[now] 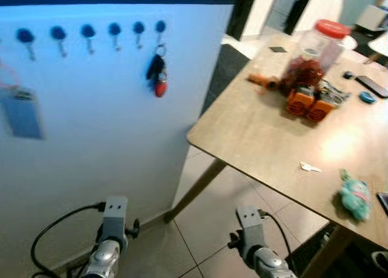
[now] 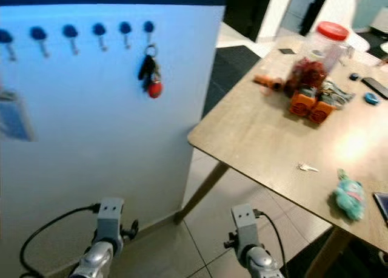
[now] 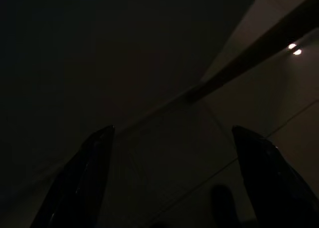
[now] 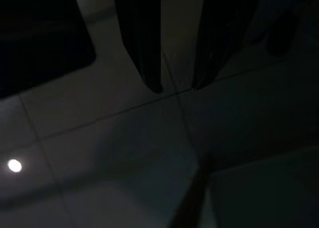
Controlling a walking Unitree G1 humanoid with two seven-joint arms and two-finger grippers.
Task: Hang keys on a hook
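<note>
Nearest my head camera are both arms, hanging low over the tiled floor [image 1: 200,254]. In its wrist view the left claw [image 3: 172,180] has its fingers spread wide over dim tiles. The right claw [image 4: 174,83] has its fingers close together with a narrow gap, pinching nothing.

Going left to right on the white wall [image 1: 109,138]: a blue card [image 1: 23,111] hangs at the far left, then comes a row of blue hooks [image 1: 88,31]. A bunch of keys [image 1: 157,71] with a red fob already hangs from the last hook on the right, its long axis straight down.

Right of the wall stands the bench [image 1: 267,138]. On it are a red-lidded jar [image 1: 318,53], two orange items [image 1: 308,104], a small pale key [image 1: 310,167] lying flat near the front edge, and a teal toy [image 1: 354,196] further right.

The relation that matters: if the hung bunch is the task's keys, I judge the job done and the arms still moving. If the loose key on the bench is meant, it lies up and to the right of both claws, its long axis running roughly left to right along the bench. The right arm is the nearer one. The free hooks sit up and to the left, closer to the left arm, so I would expect a lift and a turn toward the wall after any pickup.
</note>
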